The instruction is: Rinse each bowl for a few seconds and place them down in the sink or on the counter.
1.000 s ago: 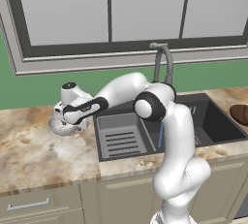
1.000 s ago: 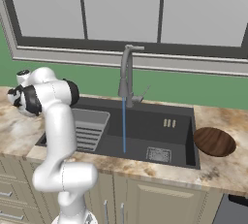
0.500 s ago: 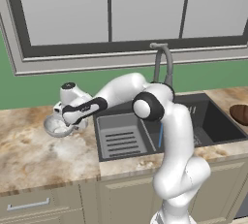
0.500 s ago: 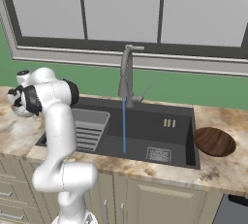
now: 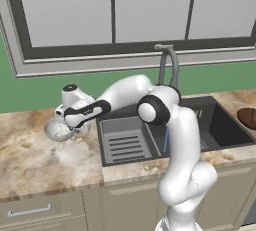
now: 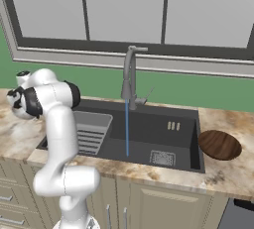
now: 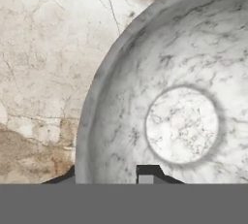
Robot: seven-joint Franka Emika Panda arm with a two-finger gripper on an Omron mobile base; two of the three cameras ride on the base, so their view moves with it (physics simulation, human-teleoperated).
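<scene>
The speckled bowl [image 5: 59, 130] sits at the left of the left base view, on the marbled surface [image 5: 30, 160] just left of the sink [image 5: 165, 135], with the robot's hand directly above it. In the hand view the bowl [image 7: 179, 116] takes up the right and centre of the frame, its mouth facing the camera and its pale round floor right of centre. One dark fingertip [image 7: 147, 173] rises at the bottom edge, inside the bowl's near wall. The other is not clear, apart from a dark sliver at the lower left outside the rim. So the jaws [image 5: 64, 126] seem to straddle the near rim, one finger inside and one outside. Whether they have closed on it I cannot tell.

The bowl is round, so it has no long axis to align with. It stands upright, opening up toward the hand, and what matters is that the rim wall lies between the fingers.

Water runs from the faucet [image 6: 130, 77] as a thin blue stream [image 6: 127, 129] into the basin at the centre of the right base view. The reddish-brown bowl [image 6: 219, 144] rests at the right of that view, on the surface beyond the sink, well apart from the arm. Any rinse of the speckled bowl would carry it rightward in the left base view, over the slotted tray [image 5: 125, 146], toward the stream.
</scene>
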